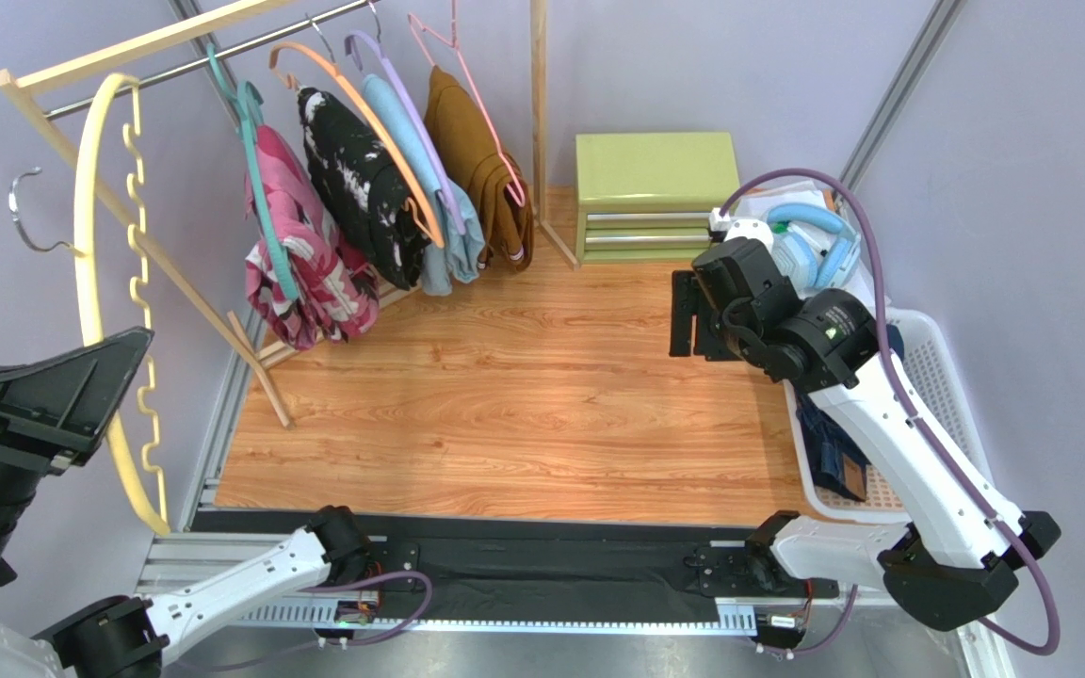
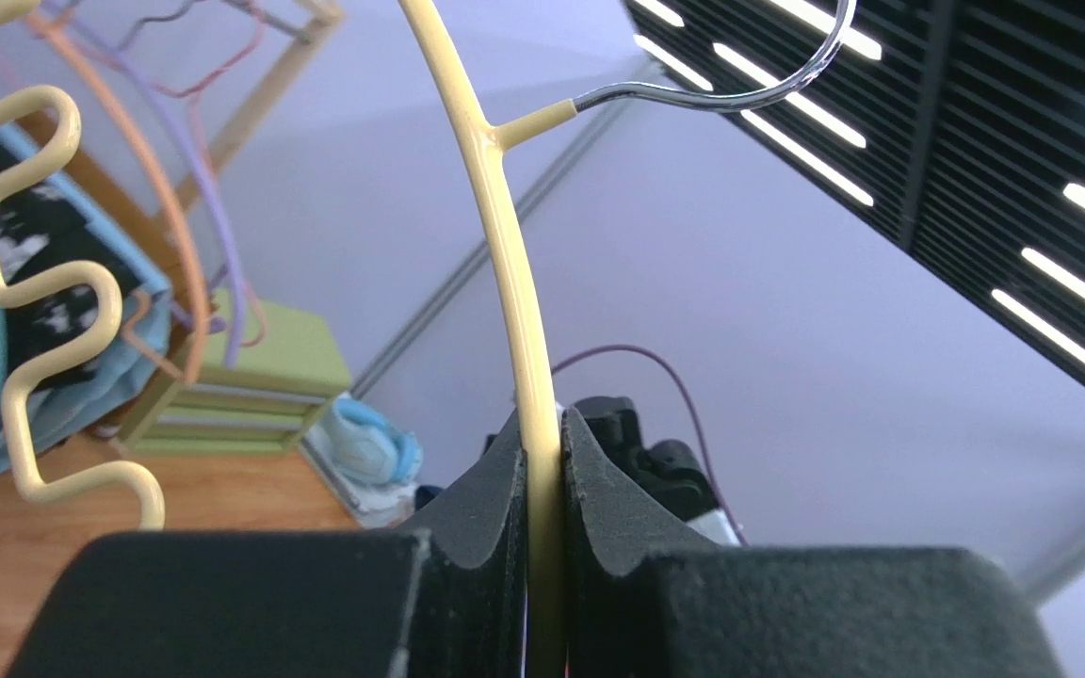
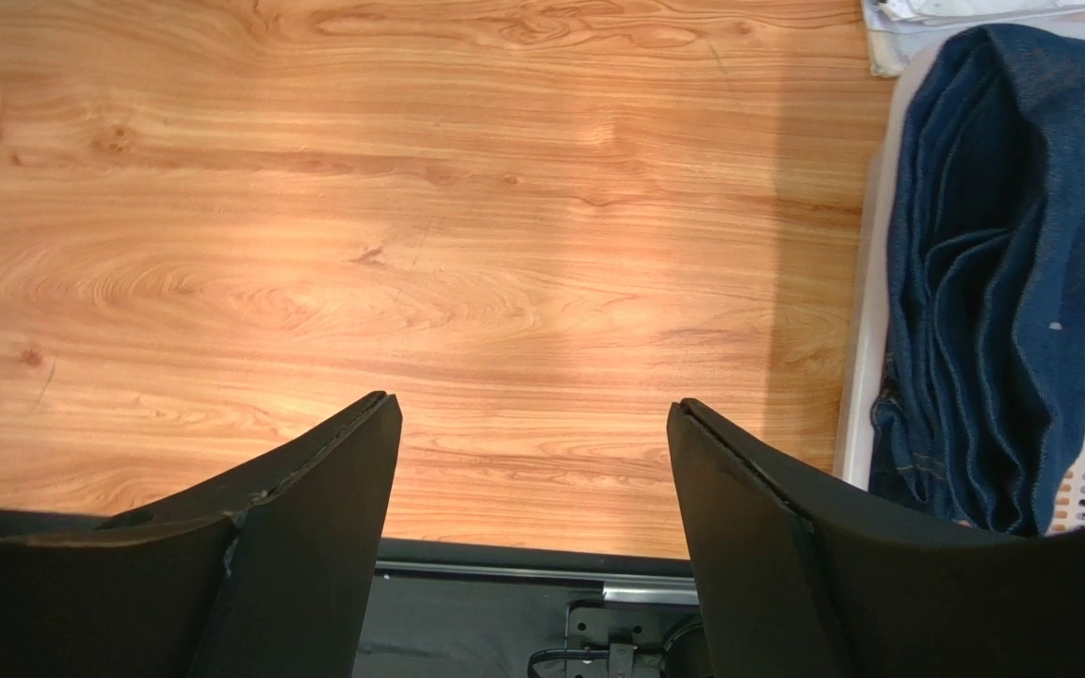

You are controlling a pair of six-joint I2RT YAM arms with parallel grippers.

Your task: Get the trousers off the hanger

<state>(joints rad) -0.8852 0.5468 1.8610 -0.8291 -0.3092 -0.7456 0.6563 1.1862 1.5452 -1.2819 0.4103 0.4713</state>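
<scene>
My left arm rises from the near left corner of the bench, with the wrist lifted high beyond the left edge. The left pincer (image 2: pixel 544 565) is squeezed narrow on the cream hanger (image 1: pixel 98 254). Both pads clamp its thin outer frame, and the hanger stands roughly upright with no cloth on it.

My right arm climbs from the near right corner, runs along the right edge and bends in toward the middle, wrist turned downward. The right pincer (image 3: pixel 534 480) gapes wide with nothing between its fingers, poised over bare wood.

Just beside it, at the right edge, the navy trousers (image 3: pixel 1001 283) lie crumpled inside the white basket (image 3: pixel 860 311).

At the far left corner the pink camouflage trousers (image 1: pixel 301 262) hang folded over a teal hanger (image 1: pixel 254 170) on the wooden rack (image 1: pixel 124 54). Next to them hang a black splotched garment, a light blue garment and then a brown garment (image 1: pixel 478 163). A green drawer box (image 1: pixel 654 191) sits at the far edge.
</scene>
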